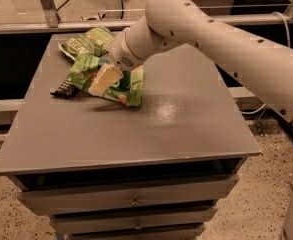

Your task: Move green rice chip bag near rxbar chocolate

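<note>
1. Right now the gripper [102, 81] sits in the upper left part of the frame, over the left rear area of the grey table [186, 129]. It is at the end of a thick white arm [211, 39] that reaches in from the right edge.
2. It is open over the green rice chip bag [128, 86]. One cream-coloured finger [106, 78] lies slanted across the front face of the bag, and the other is hidden behind it.
3. The bright green bag lies crumpled and tilted under the gripper, with its long side running left to right. A dark shadow falls on the tabletop along its lower edge.
4. The rxbar chocolate [65, 89] lies flat on the table at the left, a small black wrapper just beside the left end of the released bag. From where I stand I cannot tell whether the two touch.
5. A second, duller green bag with white lettering [83, 44] lies behind them, toward the table's rear left corner and close to the wrist.
6. Below the tabletop, stacked drawer fronts [131, 201] fill the lower middle of the frame, above a speckled floor [266, 184].
</note>
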### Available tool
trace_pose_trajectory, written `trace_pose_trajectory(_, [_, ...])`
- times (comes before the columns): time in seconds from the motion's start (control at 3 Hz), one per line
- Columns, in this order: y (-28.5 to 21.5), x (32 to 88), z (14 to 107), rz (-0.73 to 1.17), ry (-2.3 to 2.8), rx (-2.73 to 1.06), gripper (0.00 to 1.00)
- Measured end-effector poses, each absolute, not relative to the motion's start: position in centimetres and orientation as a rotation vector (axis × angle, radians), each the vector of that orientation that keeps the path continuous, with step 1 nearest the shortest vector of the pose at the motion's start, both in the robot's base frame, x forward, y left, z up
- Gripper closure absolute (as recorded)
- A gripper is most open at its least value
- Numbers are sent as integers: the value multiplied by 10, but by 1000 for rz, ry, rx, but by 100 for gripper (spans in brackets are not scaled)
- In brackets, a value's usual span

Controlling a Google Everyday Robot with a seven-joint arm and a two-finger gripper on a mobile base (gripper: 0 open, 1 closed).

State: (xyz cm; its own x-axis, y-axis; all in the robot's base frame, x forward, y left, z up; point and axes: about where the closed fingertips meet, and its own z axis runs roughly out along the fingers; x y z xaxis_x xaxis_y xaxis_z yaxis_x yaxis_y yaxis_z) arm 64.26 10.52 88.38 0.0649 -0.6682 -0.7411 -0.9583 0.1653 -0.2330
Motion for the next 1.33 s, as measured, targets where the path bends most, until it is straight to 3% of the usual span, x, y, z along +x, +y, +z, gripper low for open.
trace_pose_trajectory(0.67, [36, 641, 935, 406, 1589, -1567, 0])
trace_pose_trajectory(1.0, [-43, 619, 958, 327, 1548, -1614, 0])
trace_pose_trajectory(1.33, [-51, 614, 958, 317, 1536, -1636, 0])
